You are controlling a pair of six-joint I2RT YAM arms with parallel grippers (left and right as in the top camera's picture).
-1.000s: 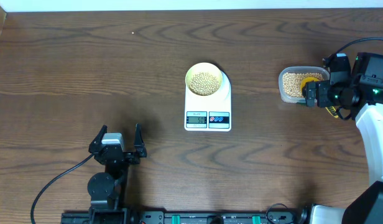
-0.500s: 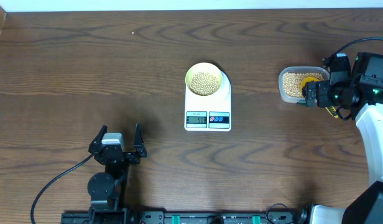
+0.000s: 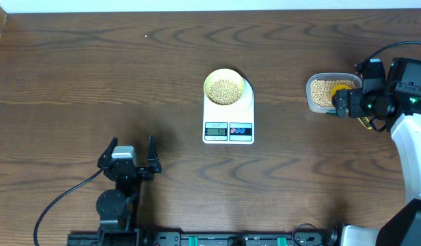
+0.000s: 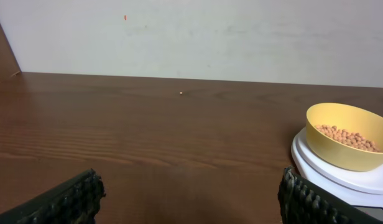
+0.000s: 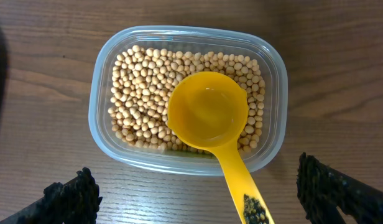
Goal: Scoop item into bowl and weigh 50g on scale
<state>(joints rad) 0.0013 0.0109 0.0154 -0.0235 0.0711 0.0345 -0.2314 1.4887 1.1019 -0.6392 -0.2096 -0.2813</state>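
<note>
Nothing has been shifted since the earlier frames; both arms and all things are found where they were.

The beans [image 3: 225, 90] are held partly in the bowl [image 3: 207, 87], which is seated on the platform of the scale [image 3: 227, 117]. The display cannot be read, so the weight reached cannot be told. The rest of the beans are kept in a clear tub [image 5: 96, 127], directly ahead of the right pincer [image 5: 201, 198] and close to it. The bowl and scale are placed well off to that pincer's side, across the table [image 3: 74, 68].

The scoop [image 5: 207, 115] is laid in the tub, cup up and empty on the beans. Its long axis is run from the cup straight back toward the right pincer, so that the handle end is set between the two fingers, somewhat nearer one than the other, and touched by neither. This pincer is spread fully and nothing is gripped by it.

Should more beans be needed, only a closing on the handle is judged to be required, and the right arm is much the nearer one.

The left pincer [image 3: 131, 149] is also spread wide and empty, well apart from everything. The bowl is seen ahead of it and to one side.
</note>
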